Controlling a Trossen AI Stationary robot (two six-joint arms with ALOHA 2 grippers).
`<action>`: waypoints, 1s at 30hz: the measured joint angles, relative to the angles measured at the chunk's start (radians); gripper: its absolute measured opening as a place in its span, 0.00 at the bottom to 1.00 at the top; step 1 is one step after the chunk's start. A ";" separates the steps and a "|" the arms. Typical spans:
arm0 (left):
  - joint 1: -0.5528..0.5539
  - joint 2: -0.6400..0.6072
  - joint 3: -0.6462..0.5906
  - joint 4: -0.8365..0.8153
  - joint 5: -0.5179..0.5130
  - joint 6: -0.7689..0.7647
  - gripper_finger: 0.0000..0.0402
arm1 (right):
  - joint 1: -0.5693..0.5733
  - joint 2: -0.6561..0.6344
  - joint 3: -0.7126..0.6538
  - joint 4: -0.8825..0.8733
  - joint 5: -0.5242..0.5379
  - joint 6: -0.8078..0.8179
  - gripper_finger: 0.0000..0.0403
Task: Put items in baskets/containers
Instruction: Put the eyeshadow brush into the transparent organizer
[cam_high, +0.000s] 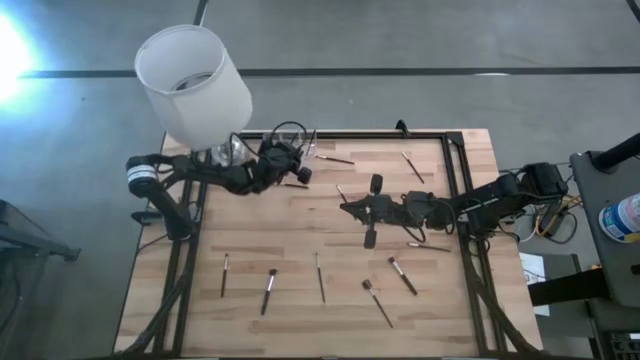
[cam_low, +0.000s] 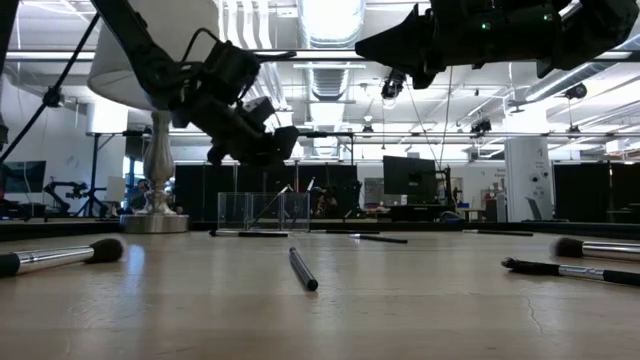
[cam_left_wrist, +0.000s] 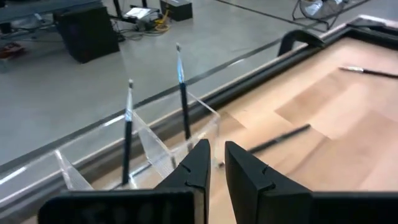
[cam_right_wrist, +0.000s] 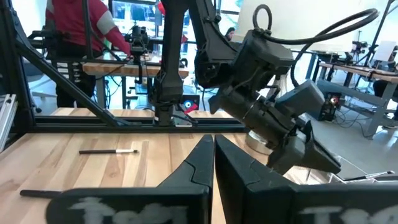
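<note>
A white drum lampshade (cam_high: 195, 80) stands left of the clear square-celled plastic holder (cam_left_wrist: 143, 146) containing two upright thin brushes (cam_left_wrist: 183, 93), the left end effector (cam_left_wrist: 214, 168) slightly parted and empty beside it, other brushes (cam_high: 269, 290) scattered on the wooden tabletop (cam_high: 300, 230), right end effector (cam_right_wrist: 213, 158) clenched, empty.

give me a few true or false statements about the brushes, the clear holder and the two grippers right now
1. Two brushes stand in the clear holder. True.
2. The left gripper is by the holder at the table's far edge. True.
3. The right gripper holds a brush. False: it is shut on nothing, hovering mid-table.
4. All brushes are already in the holder. False: several loose brushes lie on the table.
5. The lamp stands at the table's right edge. False: it is at the far left corner.
</note>
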 joint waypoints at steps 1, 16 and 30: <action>-0.010 0.000 0.000 -0.012 -0.001 -0.001 0.10 | 0.000 0.000 0.000 0.000 0.000 0.000 0.02; -0.339 -0.005 -0.059 -0.271 0.003 0.038 0.00 | 0.000 0.000 0.000 -0.069 0.000 0.021 0.02; -0.485 -0.008 -0.492 0.614 0.246 -0.021 0.00 | -0.046 0.014 0.071 -0.522 0.090 0.340 0.04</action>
